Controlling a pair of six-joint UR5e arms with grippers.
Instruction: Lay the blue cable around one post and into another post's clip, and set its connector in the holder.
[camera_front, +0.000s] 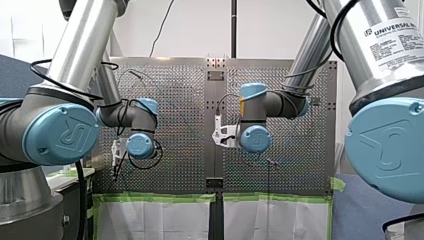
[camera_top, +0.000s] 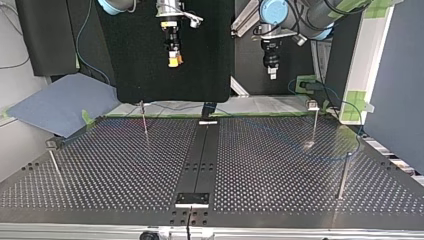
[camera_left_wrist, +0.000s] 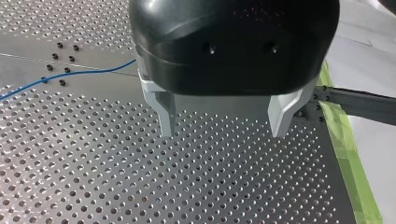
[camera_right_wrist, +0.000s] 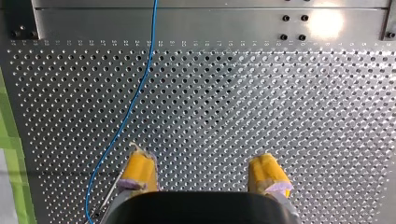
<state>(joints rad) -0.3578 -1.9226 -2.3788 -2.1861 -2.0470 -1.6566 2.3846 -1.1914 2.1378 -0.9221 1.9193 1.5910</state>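
A robotics lab. A perforated metal desk (camera_top: 280, 165) carries thin posts (camera_top: 144, 120). My left arm (camera_front: 75, 55) and my right arm (camera_front: 385, 50), labelled Universal Robots, flank it. Green tape (camera_front: 160, 197) lines its edge, and a black screen (camera_top: 172, 50) stands behind it.

The cable (camera_right_wrist: 122, 126) leaves the right wrist view at both ends. In the left wrist view it disappears behind my left gripper (camera_left_wrist: 222, 130). In the top view it is faint, seemingly passing a post (camera_top: 314, 125) whose clip is too small to read.
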